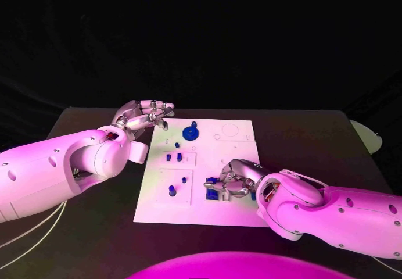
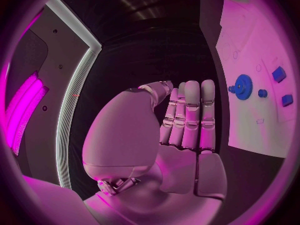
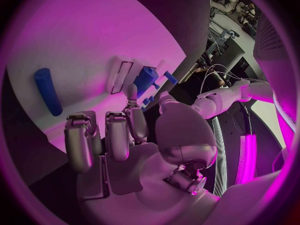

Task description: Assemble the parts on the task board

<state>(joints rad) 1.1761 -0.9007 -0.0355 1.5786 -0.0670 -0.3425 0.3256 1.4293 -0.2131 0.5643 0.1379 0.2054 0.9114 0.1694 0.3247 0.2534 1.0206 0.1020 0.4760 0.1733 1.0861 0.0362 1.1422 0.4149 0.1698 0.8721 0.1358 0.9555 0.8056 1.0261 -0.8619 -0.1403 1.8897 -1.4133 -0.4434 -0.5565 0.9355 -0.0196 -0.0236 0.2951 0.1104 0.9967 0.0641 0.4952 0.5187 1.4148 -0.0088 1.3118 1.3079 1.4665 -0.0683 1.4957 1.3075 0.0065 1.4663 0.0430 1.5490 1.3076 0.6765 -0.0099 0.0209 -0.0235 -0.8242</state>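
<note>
Right robot hand held over the task board with fingers above a blue part, grip unclear, left robot hand beside the board's far corner, fingers curled, holding nothing

Black table against a dark backdrop, pink light throughout.

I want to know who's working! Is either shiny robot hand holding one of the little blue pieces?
The left hand holds nothing. The right hand is held over small blue parts on the white task board; whether it grips one cannot be told.

Matt task board, glossy metallic fingers
</note>
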